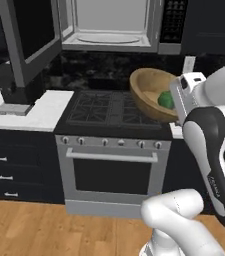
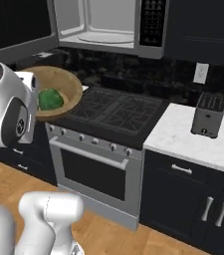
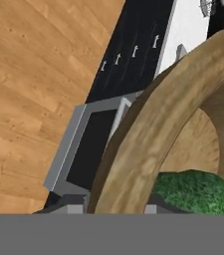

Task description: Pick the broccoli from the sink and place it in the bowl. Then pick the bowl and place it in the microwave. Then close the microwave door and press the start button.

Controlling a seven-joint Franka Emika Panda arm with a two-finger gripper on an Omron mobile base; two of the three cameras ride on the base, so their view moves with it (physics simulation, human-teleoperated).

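our gripper (image 1: pixel 181 102) is pinched on the rim of the bowl (image 1: pixel 149 90), carrying it tilted in the air over the right side of the stove (image 1: pixel 111 110), below the open microwave (image 1: pixel 111 25). the fingertips themselves show on either side of the wood, so we judge the hold from them and the raised bowl.

the bowl is stiff, thick-walled turned wood, tan with a darker lip and a matte grain. we judge it moderately heavy for a one-sided rim hold, so it may sag or twist about the pinch. the broccoli (image 1: pixel 166 100) lies loose in the bowl's low side, light, bumpy and dark green. it could roll out if we tip further, so levelling looks wise.

further out are the iron stove grates, the steel oven front with knobs, the microwave's pale cavity with its glass turntable (image 1: pixel 109 38), and the microwave door (image 1: pixel 26 35) swung wide at the left.
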